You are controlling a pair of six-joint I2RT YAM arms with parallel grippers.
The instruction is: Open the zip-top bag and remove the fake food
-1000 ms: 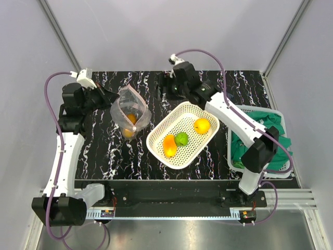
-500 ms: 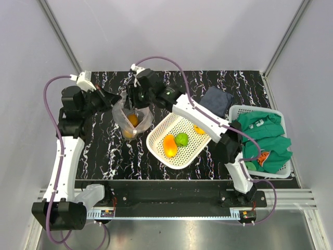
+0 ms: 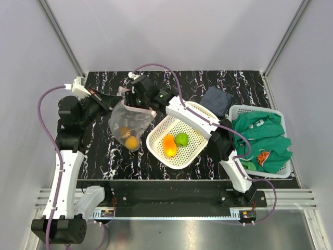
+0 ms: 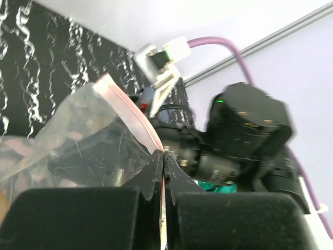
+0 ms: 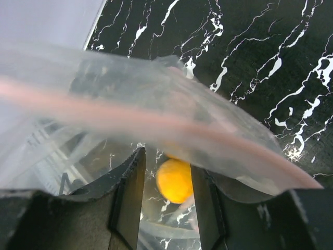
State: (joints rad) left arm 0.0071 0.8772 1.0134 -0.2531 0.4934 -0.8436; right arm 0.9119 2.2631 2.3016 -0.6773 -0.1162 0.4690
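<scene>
Pinching the pink zip strip (image 4: pixel 132 112) of the bag (image 4: pixel 88 130) between fully closed fingers, the left claw (image 4: pixel 163 156) holds one lip of the mouth up, on the side of the bag away from the basket (image 3: pixel 156 148). The bag sits just left of the basket, mouth toward the table's back and belly sagging toward the near edge, with two orange fruits (image 3: pixel 131 141) inside.

The right claw (image 5: pixel 166 161) is at the mouth, fingers partly open and holding nothing. Whether they are already inside the film I cannot tell. In its wrist view one orange fruit (image 5: pixel 174 180) lies straight ahead, in line with the gap between the fingers and deeper in the bag. By my judgement the next move turns on that line: the right arm reaches along the bag's long axis, mouth to bottom.

An orange piece (image 3: pixel 169 146) and a green one (image 3: pixel 181 139) lie in the basket.
</scene>
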